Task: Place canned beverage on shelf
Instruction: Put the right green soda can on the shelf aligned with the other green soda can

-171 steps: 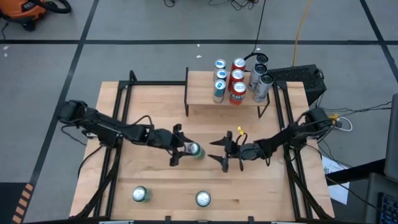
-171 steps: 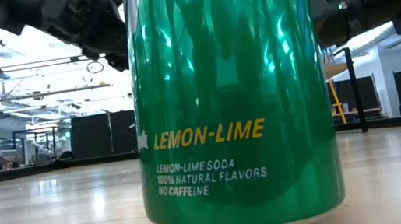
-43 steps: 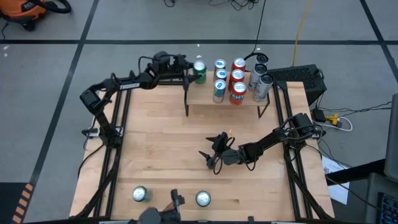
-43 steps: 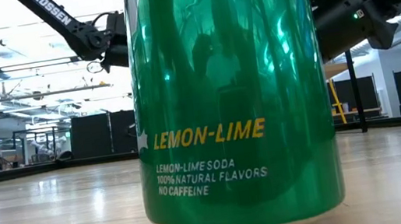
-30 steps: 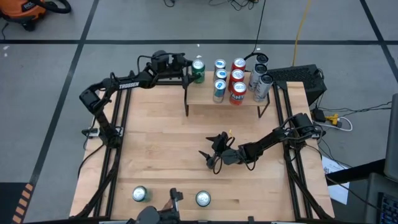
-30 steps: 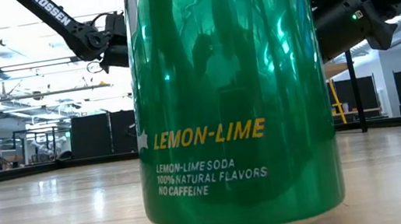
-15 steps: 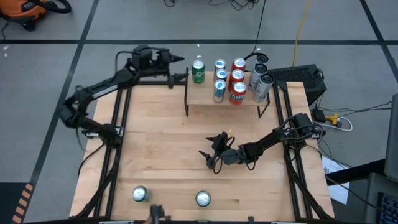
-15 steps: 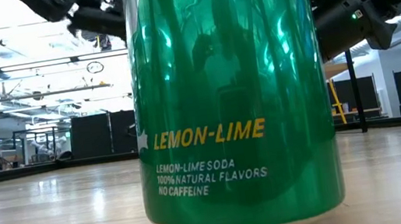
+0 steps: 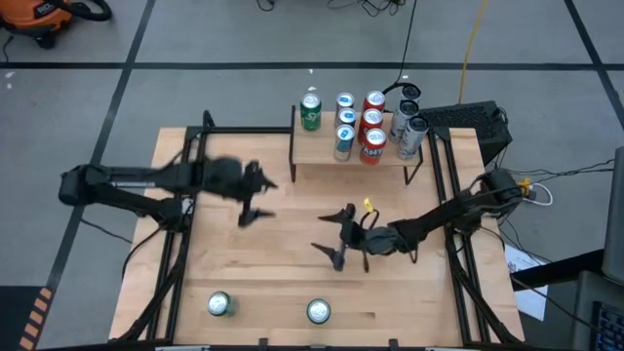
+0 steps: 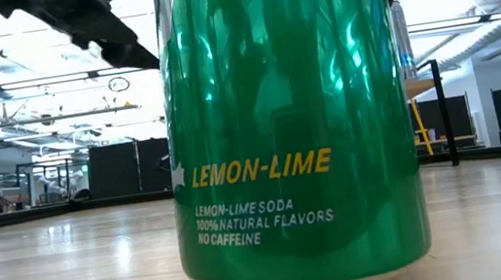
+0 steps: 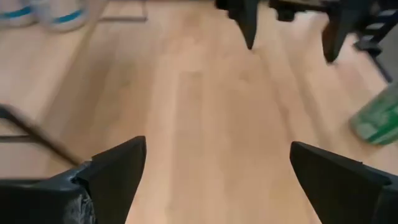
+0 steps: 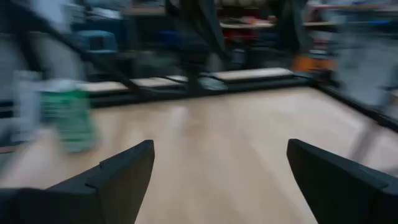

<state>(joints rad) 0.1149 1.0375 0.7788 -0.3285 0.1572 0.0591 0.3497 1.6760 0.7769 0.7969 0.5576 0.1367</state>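
Already a green can (image 9: 311, 110) stands on the small raised light-wood shelf (image 9: 327, 151); both grippers, left (image 9: 255, 199) and right (image 9: 336, 239), hang open and empty. Risk: colliding over mid-table while reaching for the two green-topped cans (image 9: 218, 304) at the near edge.

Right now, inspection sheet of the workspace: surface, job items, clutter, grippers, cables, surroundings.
Surface: light-wood tabletop, bare in the middle.
Job's things: shelf at the far edge holds a green can at its left end, blue cans, red cans and silver cans; two green-topped cans stand at the near edge.
Clutter: nothing seen.
Grippers: left gripper open, empty, over the left-centre of the table; right gripper open, empty, near the centre.
Cables: yellow cable and dark cables on the floor beyond the table.
Surroundings: grey floor, orange vacuum at the far left.
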